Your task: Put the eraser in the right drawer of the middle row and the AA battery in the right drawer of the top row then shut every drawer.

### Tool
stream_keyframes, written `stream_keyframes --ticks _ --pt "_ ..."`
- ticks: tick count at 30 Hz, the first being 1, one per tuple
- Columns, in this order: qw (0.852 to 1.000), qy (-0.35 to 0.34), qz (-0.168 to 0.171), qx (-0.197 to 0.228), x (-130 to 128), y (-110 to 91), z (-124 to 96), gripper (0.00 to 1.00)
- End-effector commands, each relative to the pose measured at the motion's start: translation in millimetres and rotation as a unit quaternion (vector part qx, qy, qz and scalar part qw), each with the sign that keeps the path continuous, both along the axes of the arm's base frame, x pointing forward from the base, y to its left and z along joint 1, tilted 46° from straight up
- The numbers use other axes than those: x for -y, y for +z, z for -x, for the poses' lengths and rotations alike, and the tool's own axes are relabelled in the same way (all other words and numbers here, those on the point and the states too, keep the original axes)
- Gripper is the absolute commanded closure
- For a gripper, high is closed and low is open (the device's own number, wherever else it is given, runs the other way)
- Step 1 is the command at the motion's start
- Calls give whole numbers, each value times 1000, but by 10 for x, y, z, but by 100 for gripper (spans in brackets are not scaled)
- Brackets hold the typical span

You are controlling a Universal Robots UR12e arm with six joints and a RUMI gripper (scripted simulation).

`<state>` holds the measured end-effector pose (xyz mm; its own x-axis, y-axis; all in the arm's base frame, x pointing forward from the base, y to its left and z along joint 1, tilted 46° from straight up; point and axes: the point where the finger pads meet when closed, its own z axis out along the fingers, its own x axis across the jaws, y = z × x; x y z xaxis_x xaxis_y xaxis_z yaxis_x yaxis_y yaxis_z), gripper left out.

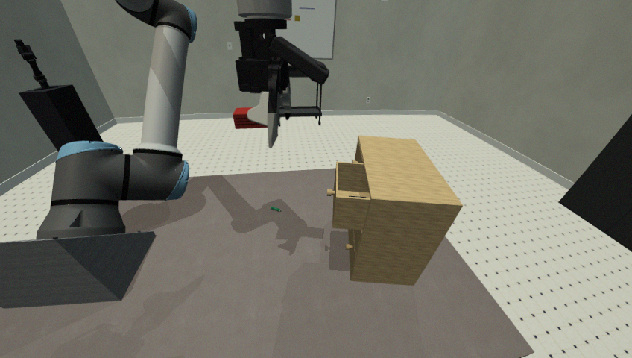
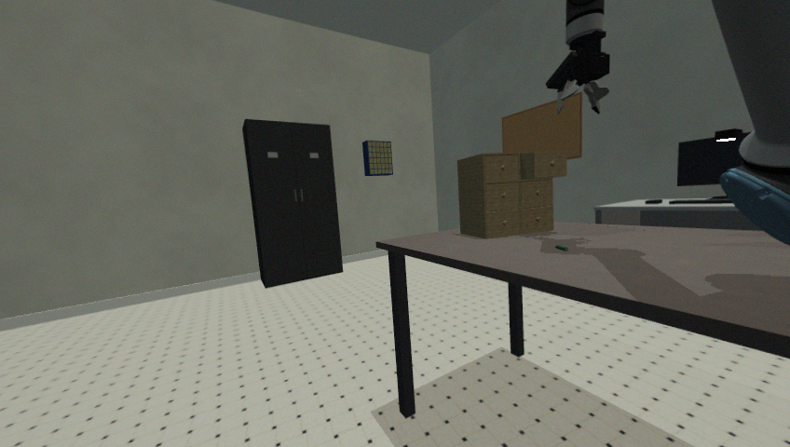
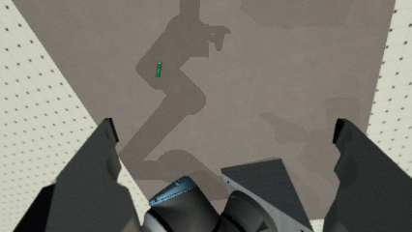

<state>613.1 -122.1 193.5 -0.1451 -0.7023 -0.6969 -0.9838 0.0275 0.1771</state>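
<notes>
With the black two-jaw gripper (image 1: 273, 119) (image 2: 578, 105) (image 3: 221, 120) wide open, upper middle of the top view, I'd center over the small green cylindrical battery (image 1: 276, 209) (image 2: 561, 248) (image 3: 159, 70), mid-frame on the table, then pinch across its narrow width, keeping clear of the pulled-out wooden drawer (image 1: 351, 212) (image 2: 550, 165) right of center.

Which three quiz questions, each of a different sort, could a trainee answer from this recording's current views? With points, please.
1. True or false: the gripper (image 1: 283, 128) (image 2: 578, 110) (image 3: 221, 120) is open.
2. Which drawer of the chest (image 1: 410, 172) (image 2: 470, 196) is pulled out, facing the drawers: (a) top left, (b) top right, (c) bottom left?
3. Fill in: the small battery (image 1: 276, 209) (image 2: 561, 248) (image 3: 159, 70) on the table (image 1: 239, 310) (image 2: 470, 249) (image 3: 271, 72) is coloured ____.

Key: 1 true; 2 b; 3 green.
</notes>
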Motion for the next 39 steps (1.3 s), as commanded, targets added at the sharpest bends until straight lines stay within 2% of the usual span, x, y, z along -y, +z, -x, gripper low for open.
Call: stream_keyframes --ticks 1,3,5,8,10,39 --pt "1000 0 0 0 8 2 6 0" --pt "1000 0 1 0 30 -28 165 0" --pt "1000 0 1 0 30 -28 165 0" --pt "1000 0 1 0 60 -123 628 0" --pt "1000 0 0 0 59 -157 783 0" --pt "1000 -10 2 10 43 -179 776 0"
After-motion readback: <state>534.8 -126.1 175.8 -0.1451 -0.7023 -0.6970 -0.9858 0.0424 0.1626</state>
